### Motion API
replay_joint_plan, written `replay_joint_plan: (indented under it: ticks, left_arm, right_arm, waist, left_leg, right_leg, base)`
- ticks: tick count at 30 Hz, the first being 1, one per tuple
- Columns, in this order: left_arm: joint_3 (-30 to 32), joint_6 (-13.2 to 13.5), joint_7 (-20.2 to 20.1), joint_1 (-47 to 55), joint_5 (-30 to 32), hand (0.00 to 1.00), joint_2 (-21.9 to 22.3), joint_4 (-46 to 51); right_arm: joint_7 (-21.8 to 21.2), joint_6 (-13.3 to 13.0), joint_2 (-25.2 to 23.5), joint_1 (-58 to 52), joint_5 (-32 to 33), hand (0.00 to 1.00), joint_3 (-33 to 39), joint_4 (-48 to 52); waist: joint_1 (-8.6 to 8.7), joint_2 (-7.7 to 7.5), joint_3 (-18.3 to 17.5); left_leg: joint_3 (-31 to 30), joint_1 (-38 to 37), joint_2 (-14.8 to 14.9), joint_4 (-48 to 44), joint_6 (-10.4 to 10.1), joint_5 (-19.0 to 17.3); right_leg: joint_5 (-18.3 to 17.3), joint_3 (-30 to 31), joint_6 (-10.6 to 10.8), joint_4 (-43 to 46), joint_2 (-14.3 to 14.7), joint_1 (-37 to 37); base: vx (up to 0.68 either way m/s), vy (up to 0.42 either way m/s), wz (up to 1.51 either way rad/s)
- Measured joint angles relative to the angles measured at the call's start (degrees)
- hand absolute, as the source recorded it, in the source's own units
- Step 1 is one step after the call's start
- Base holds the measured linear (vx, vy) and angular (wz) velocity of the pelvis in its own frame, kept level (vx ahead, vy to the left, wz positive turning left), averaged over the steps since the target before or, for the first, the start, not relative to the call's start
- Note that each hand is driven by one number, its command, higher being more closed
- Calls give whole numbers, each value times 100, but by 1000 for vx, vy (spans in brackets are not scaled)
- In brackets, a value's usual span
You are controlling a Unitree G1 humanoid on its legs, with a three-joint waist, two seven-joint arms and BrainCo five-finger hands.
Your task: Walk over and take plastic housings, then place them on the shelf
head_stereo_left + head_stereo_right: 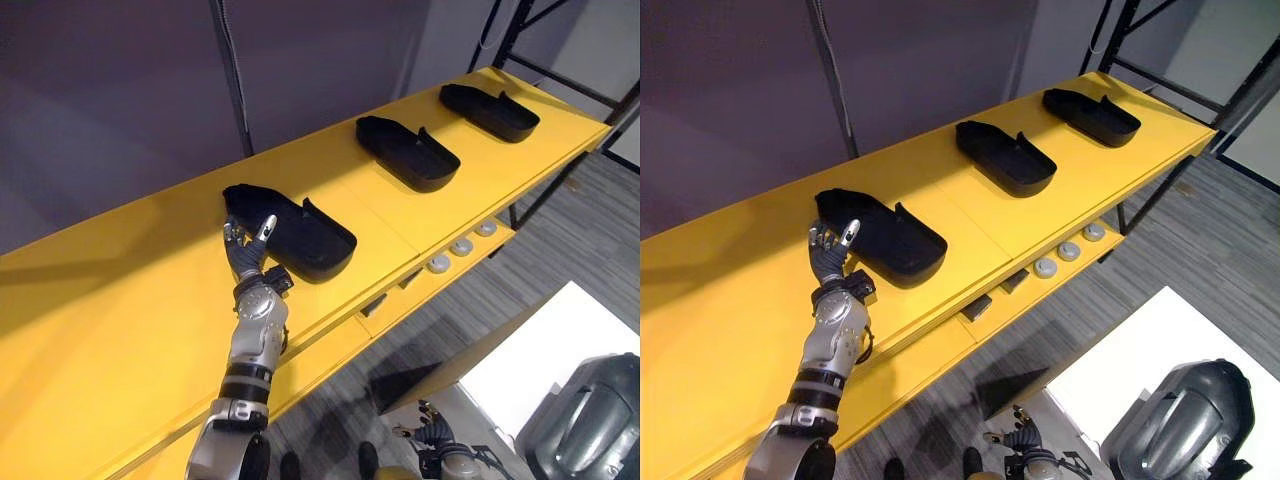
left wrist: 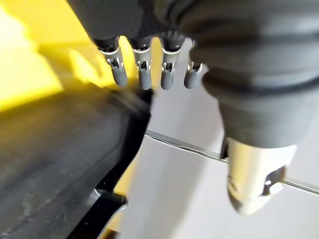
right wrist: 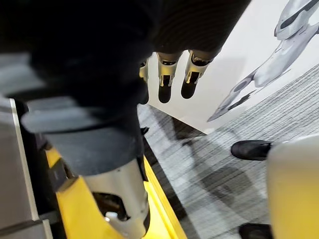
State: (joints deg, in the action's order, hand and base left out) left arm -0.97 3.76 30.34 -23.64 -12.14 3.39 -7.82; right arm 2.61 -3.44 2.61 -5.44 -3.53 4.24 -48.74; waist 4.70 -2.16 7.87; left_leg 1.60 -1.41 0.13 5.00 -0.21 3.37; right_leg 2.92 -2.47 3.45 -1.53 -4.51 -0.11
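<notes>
— Progress?
— Your shelf (image 1: 120,300) holds the nearest housing (image 1: 300,235), middle housing (image 1: 407,152) and far housing (image 1: 488,110). Your left robot hand (image 1: 244,258), fingers straight, touches the nearest; your right robot hand (image 1: 435,432) hangs loose-fingered, empty.

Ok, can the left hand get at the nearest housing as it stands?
Probably yes: the left hand sits at the left end of the nearest housing, open fingers by its rim, with nothing between them on the yellow shelf.

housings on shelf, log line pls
shelf: near housing, mid housing, far housing | left hand: open, at near housing | right hand: open, low
</notes>
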Motion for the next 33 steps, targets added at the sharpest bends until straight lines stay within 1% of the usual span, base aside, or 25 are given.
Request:
replay_joint_plan:
  ticks: [3,8,10,11,12,13,14,16,20,24,28,33]
  left_arm:
    - [-268,32,-264,282,62,0,8,566]
    - [-622,90,-769,559,113,0,8,1033]
    - [-765,122,-1033,655,200,0,-10,1216]
    - [-796,122,-1085,655,243,0,-19,1230]
    - [-853,121,-1233,656,362,100,-45,1263]
    - [-976,120,-1391,661,580,100,-112,1364]
    - [-1000,120,-1433,661,632,100,-123,1379]
    - [-1252,124,-1698,671,936,100,-191,1448]
    - [-1641,127,-2048,839,1311,100,-229,1493]
    - [-2090,141,-2425,1017,1684,100,-480,1290]
    - [-2374,166,-2590,1056,1949,100,-598,876]
    - [-2821,177,-2611,1033,2299,100,-622,223]
  right_arm:
    - [-7,-5,9,-107,146,0,5,3]
    - [-58,-5,75,-138,225,0,-71,-6]
    - [-101,-6,125,-149,225,0,-97,-25]
    - [-106,-6,132,-149,226,0,-97,-38]
    - [-134,-6,141,-151,227,0,-96,-51]
    - [-173,-7,149,-153,227,0,-94,-54]
    - [-176,-7,150,-153,227,0,-94,-56]
    - [-208,-11,161,-158,229,0,-94,-107]
    - [-255,-19,171,-166,231,0,-94,-129]
    - [-292,-20,178,-164,230,0,-104,-154]
    - [-294,-20,179,-166,225,0,-139,-173]
    - [-291,-23,176,-118,225,0,-222,-216]
  waist:
    - [-18,0,-2]
    - [-80,4,-27]
    - [-100,18,-57]
    - [-103,20,-69]
    - [-106,21,-86]
    - [-109,20,-89]
    - [-111,20,-90]
    - [-156,18,-119]
    - [-206,28,-139]
    - [-214,49,-178]
    - [-208,49,-231]
    - [-177,46,-231]
  left_leg:
    - [-22,-2,-13,20,-13,-10]
    - [-43,8,-21,22,-30,-22]
    - [-52,15,-20,22,-30,-21]
    - [-54,18,-20,22,-29,-20]
    - [-55,20,-19,21,-25,-17]
    - [-58,24,-19,21,-2,-2]
    - [-58,24,-19,21,-1,-1]
    - [-59,25,-20,20,12,7]
    - [-58,21,-24,21,17,11]
    - [-55,6,-26,21,30,21]
    - [-48,-1,-29,22,31,21]
    - [-50,-2,-37,22,33,23]
  right_leg:
    - [-19,-2,25,45,-16,-10]
    - [-38,-2,49,106,-24,-46]
    - [-38,-5,49,105,-22,-50]
    - [-38,-6,49,105,-22,-53]
    - [-39,-6,50,106,-20,-56]
    - [-39,-6,50,105,-19,-58]
    - [-38,-6,50,105,-19,-59]
    - [-39,-4,50,105,-19,-60]
    - [-40,-7,52,108,-8,-60]
    - [-40,-6,52,106,1,-46]
    - [-41,-6,54,90,-4,-36]
    - [-35,-22,54,16,-11,0]
  base:
    - [-29,19,3]
    - [-8,4,0]
    - [0,0,0]
    - [0,0,0]
    - [0,0,0]
    - [0,0,0]
    - [0,0,0]
    - [0,0,0]
    - [0,0,0]
    - [0,0,0]
    - [0,0,0]
    - [0,0,0]
